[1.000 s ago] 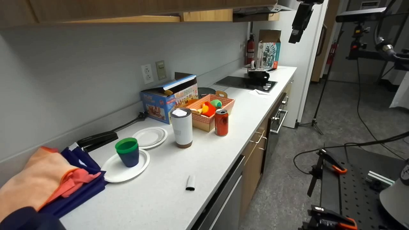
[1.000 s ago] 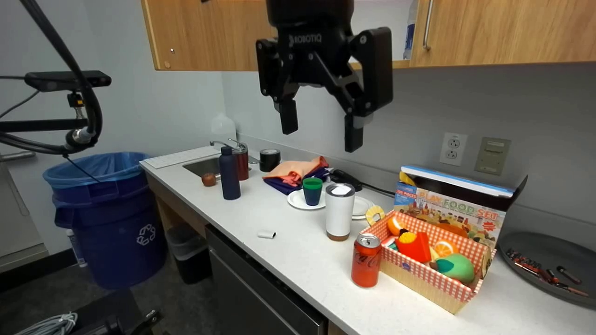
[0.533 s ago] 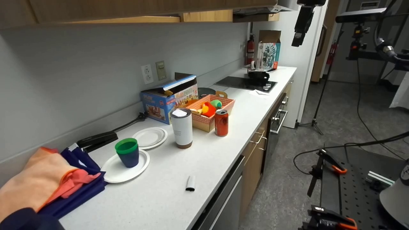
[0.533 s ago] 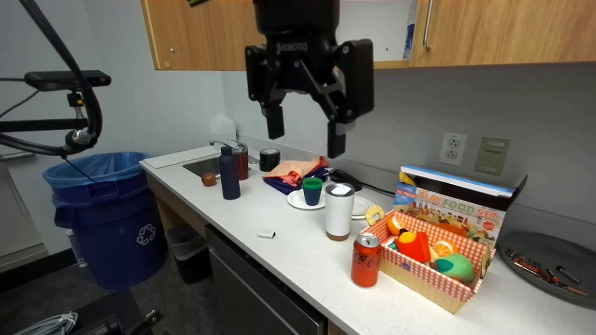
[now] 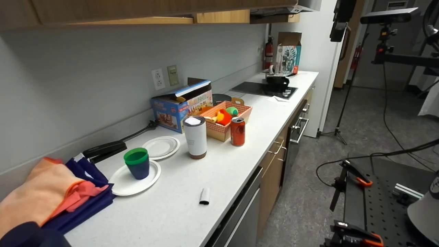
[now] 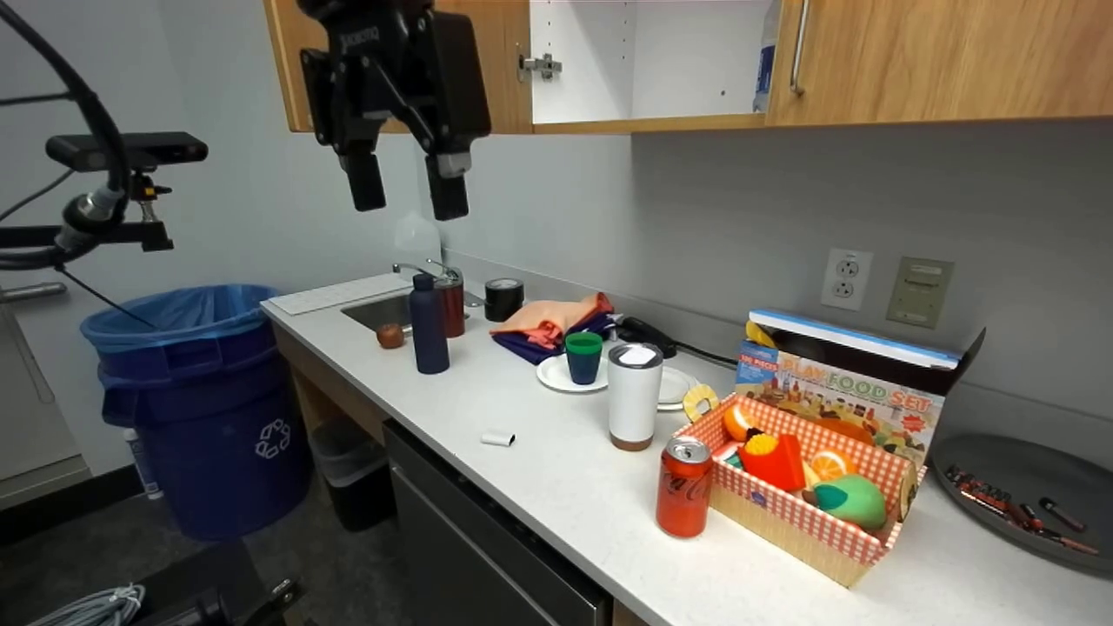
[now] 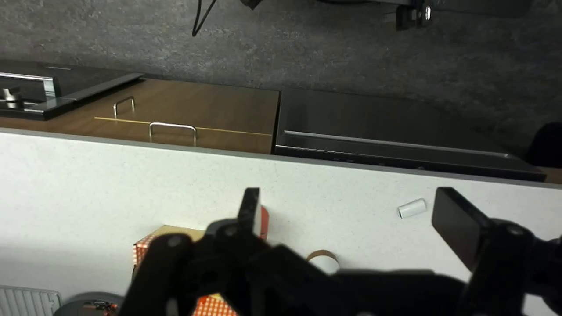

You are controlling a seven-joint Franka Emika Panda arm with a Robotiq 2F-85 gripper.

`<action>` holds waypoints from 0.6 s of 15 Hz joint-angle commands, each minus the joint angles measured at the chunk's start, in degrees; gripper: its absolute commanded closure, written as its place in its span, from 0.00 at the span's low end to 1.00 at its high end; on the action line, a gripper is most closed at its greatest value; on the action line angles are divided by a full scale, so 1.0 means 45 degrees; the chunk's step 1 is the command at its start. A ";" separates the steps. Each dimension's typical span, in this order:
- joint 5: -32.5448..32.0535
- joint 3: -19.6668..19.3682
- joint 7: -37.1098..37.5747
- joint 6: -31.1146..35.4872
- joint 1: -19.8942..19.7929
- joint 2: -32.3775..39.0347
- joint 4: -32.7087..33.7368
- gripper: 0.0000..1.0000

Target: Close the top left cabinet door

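The top left cabinet door stands swung open, its plain wood inner face towards me in an exterior view; its hinge shows beside the white cabinet interior. Its outer face spans the top of an exterior view. Its bar handle does not show. My gripper is open and empty, hanging fingers down. It covers part of the door in that view; I cannot tell how far apart they are. It also shows at the top right, beyond the door's free edge. In the wrist view its fingers are wide apart above the counter.
A closed cabinet door with a bar handle is right of the opening. On the counter stand a red can, white tumbler, checkered basket and dark bottle. A camera stand is nearby.
In an exterior view my gripper has moved left, uncovering the hinge and cabinet interior. In the opposite view it has shifted right and slightly up. The door has not visibly moved.
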 commanded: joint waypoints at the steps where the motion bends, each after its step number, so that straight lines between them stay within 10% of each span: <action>1: -0.0206 -0.0108 0.0038 -0.0073 0.0281 -0.0051 -0.0008 0.00; 9: 0.1916 0.0833 -0.0889 -0.1144 0.2892 -0.0431 0.0052 0.00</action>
